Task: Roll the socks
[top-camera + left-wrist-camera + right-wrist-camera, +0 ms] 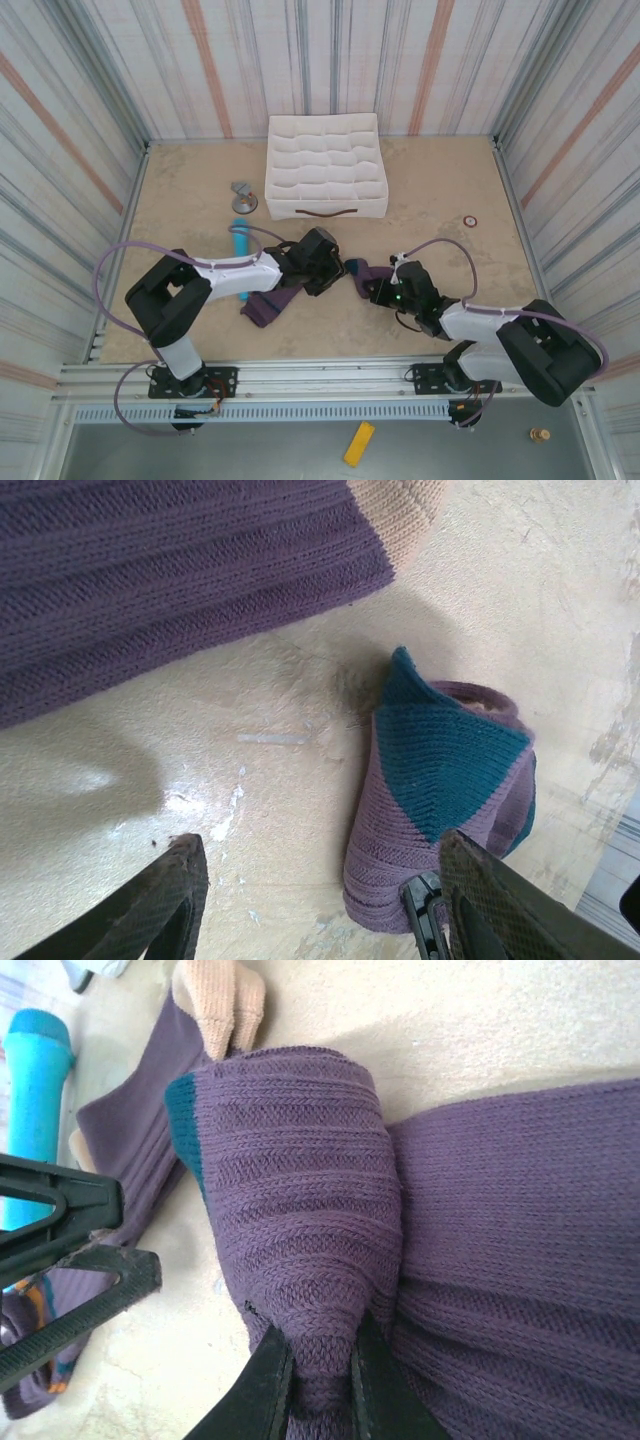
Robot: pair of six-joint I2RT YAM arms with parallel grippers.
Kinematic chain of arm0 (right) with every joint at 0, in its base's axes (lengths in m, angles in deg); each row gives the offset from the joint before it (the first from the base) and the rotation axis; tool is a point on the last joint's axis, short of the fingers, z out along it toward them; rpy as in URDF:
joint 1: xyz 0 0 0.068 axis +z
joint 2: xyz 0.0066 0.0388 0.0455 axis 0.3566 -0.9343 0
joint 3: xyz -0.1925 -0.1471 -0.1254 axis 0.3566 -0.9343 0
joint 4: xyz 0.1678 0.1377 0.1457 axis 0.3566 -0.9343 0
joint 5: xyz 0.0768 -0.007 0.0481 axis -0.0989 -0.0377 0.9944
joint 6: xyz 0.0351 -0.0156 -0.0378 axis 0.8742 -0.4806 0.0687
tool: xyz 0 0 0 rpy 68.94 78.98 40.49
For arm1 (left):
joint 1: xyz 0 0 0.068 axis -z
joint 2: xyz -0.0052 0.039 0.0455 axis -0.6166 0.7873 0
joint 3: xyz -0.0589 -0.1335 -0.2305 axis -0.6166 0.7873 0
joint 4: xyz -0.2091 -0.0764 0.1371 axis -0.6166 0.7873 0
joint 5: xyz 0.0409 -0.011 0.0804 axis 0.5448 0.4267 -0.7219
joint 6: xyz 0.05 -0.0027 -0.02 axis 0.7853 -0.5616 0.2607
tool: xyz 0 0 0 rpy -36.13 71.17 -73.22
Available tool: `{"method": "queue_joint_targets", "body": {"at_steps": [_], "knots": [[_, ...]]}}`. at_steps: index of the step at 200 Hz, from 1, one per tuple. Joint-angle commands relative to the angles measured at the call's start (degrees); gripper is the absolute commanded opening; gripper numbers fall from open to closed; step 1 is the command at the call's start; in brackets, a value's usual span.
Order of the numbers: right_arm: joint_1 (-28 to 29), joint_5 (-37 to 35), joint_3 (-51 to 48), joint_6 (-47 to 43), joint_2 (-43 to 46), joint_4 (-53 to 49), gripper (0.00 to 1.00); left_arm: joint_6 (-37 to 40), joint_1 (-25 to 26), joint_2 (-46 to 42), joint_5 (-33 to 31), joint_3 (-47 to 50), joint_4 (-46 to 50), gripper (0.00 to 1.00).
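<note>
right gripper (318, 1365) pinches the half-rolled sock (300, 1200) at its fold, likely so the roll cannot spring open; left gripper (322, 885) hovers spread above it; both socks (270, 304) lie mid table (430, 200), between the arms

A purple ribbed knit tan-toed sock (265, 306) lies flat and stretched out on the table (200, 190), with its toe toward the centre. Near that toe, a second purple one, the teal-toed sock (360, 270), is partly rolled into a fat bundle, with its teal tip folded over it.
</note>
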Motion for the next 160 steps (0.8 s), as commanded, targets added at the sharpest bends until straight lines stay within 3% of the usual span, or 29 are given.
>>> {"method": "queue_joint_targets", "body": {"at_steps": [1,77,107,160], "knots": [[-0.86,0.12,-2.81,4.64,-3.47,-21.29,0.0,1.28,0.57,-0.91,-1.21,-1.66,1.92,0.63],[-0.03,-3.99,3.68,7.86,-9.92,-33.74,0.0,3.63,1.44,0.76,-1.13,-3.27,1.27,0.61],[-0.88,-2.56,6.15,7.97,-11.69,-38.03,0.0,4.8,1.49,1.85,-0.22,-4.4,1.44,0.61],[-3.85,0.44,7.28,8.55,-6.07,-44.11,0.0,7.3,1.49,6.25,0.79,-7.15,0.83,0.58]]}}
